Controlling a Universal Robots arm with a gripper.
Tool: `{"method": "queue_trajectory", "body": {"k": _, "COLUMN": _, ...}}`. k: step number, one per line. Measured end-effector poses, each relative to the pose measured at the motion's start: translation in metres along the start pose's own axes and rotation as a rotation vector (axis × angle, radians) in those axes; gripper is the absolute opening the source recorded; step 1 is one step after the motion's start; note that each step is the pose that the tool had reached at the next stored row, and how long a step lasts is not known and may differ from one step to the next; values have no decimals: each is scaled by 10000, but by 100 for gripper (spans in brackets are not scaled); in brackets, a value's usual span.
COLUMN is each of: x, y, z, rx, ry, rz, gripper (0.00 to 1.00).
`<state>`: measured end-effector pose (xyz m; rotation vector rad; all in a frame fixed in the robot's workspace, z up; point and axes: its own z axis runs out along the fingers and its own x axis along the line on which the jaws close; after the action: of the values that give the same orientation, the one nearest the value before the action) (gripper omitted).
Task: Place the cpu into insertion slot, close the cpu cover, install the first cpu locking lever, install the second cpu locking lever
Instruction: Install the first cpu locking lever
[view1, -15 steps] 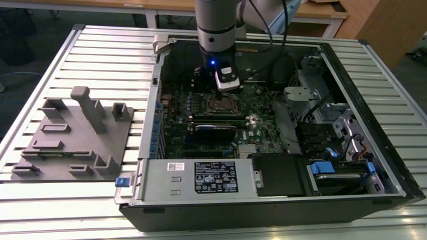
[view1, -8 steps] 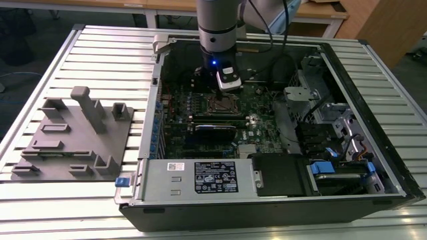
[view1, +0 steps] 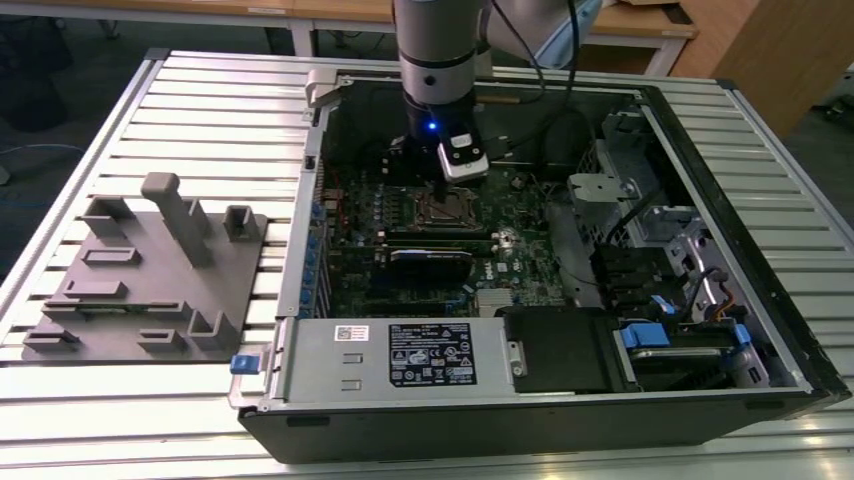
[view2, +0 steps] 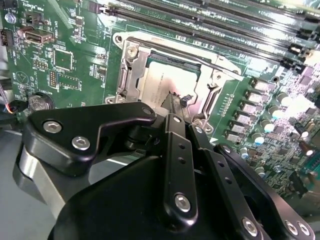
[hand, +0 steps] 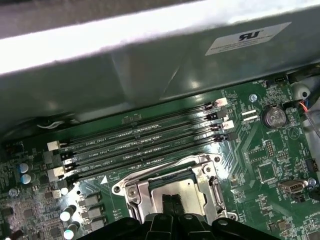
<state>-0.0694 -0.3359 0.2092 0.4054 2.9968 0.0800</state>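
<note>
While pressed together over the cpu (view2: 162, 82), the tool (view2: 174, 100), memory slots (hand: 145, 145) just beside.

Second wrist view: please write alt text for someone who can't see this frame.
A black gripper reaches down over the cpu, which sits in the insertion slot of a green motherboard, its fingertips together and close above the chip. The silver cpu cover frames the chip, and long black memory slots run beyond the socket.
</note>
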Motion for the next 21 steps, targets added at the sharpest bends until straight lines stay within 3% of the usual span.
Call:
{"method": "queue_trajectory", "body": {"k": 5, "x": -4, "y": 0, "z": 12, "rx": 110, "ry": -14, "rz": -411, "gripper": 10}}
{"method": "queue_trajectory", "body": {"k": 6, "x": -4, "y": 0, "z": 14, "rx": 206, "ry": -35, "rz": -464, "gripper": 10}}
{"method": "queue_trajectory", "body": {"k": 9, "x": -3, "y": 14, "z": 15, "rx": 668, "ry": -149, "rz": -523, "gripper": 10}}
{"method": "queue_trajectory", "body": {"k": 13, "x": -3, "y": 16, "z": 16, "rx": 706, "ry": -151, "rz": -529, "gripper": 10}}
{"method": "queue_trajectory", "body": {"k": 15, "x": -3, "y": 16, "z": 19, "rx": 741, "ry": 6, "rz": -550, "gripper": 10}}
{"method": "queue_trajectory", "body": {"k": 16, "x": -3, "y": 15, "z": 19, "rx": 752, "ry": 43, "rz": -554, "gripper": 10}}
{"method": "queue_trajectory", "body": {"k": 21, "x": -3, "y": 16, "z": 19, "rx": 761, "ry": 84, "rz": -555, "gripper": 10}}
